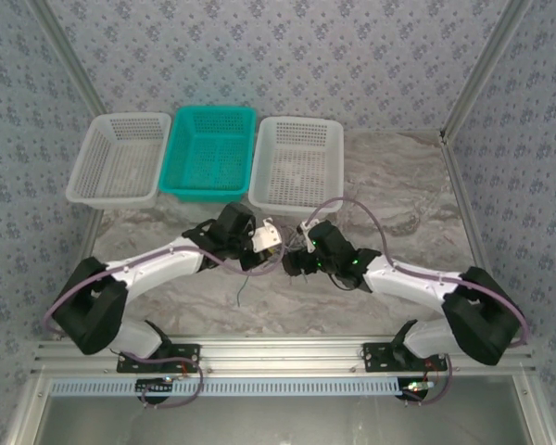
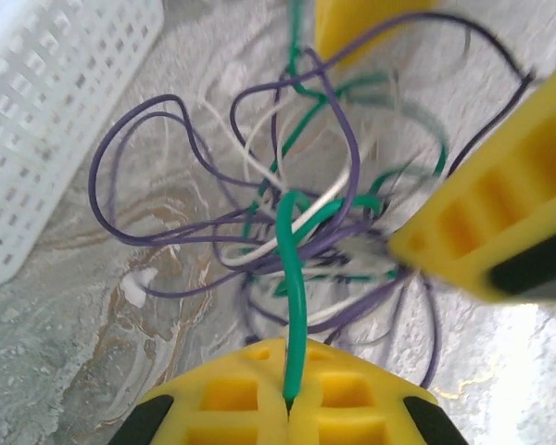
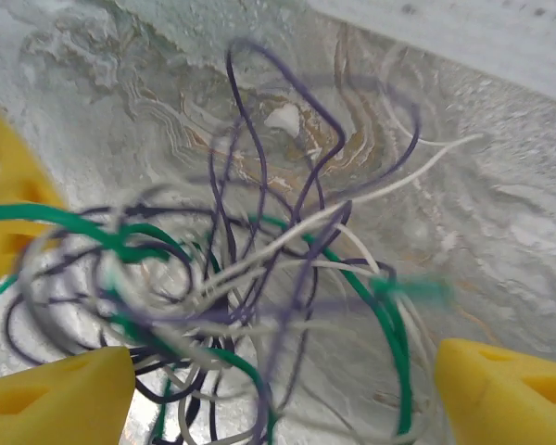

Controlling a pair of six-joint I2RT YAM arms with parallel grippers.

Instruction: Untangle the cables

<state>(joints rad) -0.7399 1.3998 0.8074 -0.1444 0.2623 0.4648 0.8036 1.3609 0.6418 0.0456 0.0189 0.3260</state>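
Baskets line the far side of the table [image 1: 389, 185] in your overhead view: left white basket [image 1: 118, 158], teal basket [image 1: 210, 153], right white basket [image 1: 296, 162]. In front of them both arms meet over the cables [image 1: 285, 258], which are barely visible from above. Your left wrist camera resolves them as a knot of purple, green and white wire lying on the marble, with the left gripper [image 2: 292, 408] closed on one green strand [image 2: 294, 297]. Your right wrist camera shows the right gripper [image 3: 283, 371] spread wide, one finger on either side of the knot.
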